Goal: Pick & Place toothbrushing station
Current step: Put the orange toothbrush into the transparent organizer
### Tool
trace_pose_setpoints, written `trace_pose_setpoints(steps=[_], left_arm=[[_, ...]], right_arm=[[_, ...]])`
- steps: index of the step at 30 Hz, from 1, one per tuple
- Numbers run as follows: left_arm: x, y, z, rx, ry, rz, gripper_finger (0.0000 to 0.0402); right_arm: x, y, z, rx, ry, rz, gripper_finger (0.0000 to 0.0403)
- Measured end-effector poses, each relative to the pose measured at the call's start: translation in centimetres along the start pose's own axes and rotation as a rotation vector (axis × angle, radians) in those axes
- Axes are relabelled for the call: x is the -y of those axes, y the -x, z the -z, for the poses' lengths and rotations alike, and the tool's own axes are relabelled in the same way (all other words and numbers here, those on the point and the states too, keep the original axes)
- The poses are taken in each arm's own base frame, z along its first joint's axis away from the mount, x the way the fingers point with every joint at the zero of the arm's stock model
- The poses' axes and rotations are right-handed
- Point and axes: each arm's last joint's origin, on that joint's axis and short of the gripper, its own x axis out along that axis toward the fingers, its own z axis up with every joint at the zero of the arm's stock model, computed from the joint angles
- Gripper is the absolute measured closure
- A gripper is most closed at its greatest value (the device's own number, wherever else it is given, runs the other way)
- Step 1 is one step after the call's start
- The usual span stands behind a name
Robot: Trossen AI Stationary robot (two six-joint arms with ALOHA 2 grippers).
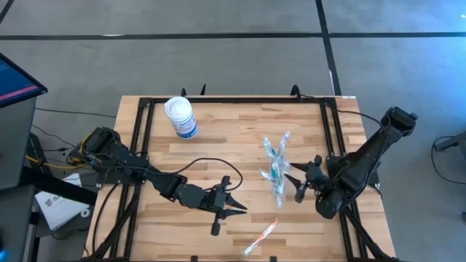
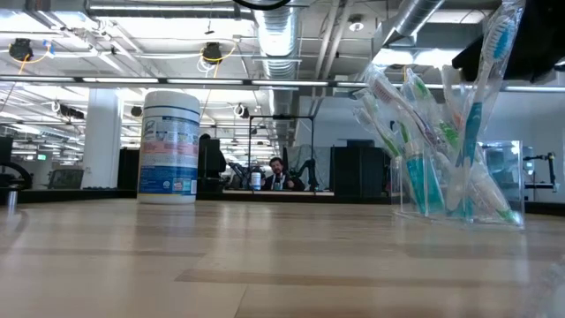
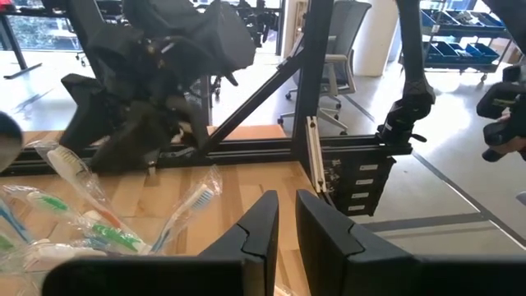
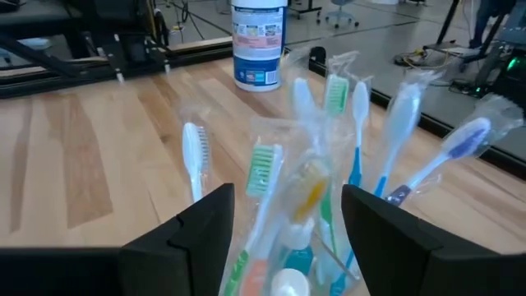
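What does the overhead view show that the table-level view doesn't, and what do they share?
Only the high view shows both arms: the left pincer near the front middle of the table, holding nothing, and the open right pincer beside the cup of toothbrushes. It alone also shows a loose wrapped toothbrush lying near the table's front edge. Only the low view shows the room behind, with a seated person far off, and the teal tubes inside the cup. Both show the cup of toothbrushes, the white canister and the wooden table.
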Motion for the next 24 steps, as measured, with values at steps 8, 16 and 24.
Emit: trace_pose_setpoints(steps=[8, 16, 24], left_arm=[[0.3, 0.1, 0.0, -0.001, -0.001, 0.009, 0.0363], [1.6, 0.5, 0.3, -0.028, -0.004, 0.138, 0.0363], [2.3, 1.3, 2.8, -0.108, 0.073, 0.162, 0.0363]], right_arm=[[1.4, 1.6, -1.5, -0.059, -0.068, -0.114, 0.0188], [1.3, 3.3, -1.9, -0.16, -0.141, -0.295, 0.0188], [-0.5, 4.9, -1.6, -0.159, -0.167, -0.433, 0.0188]])
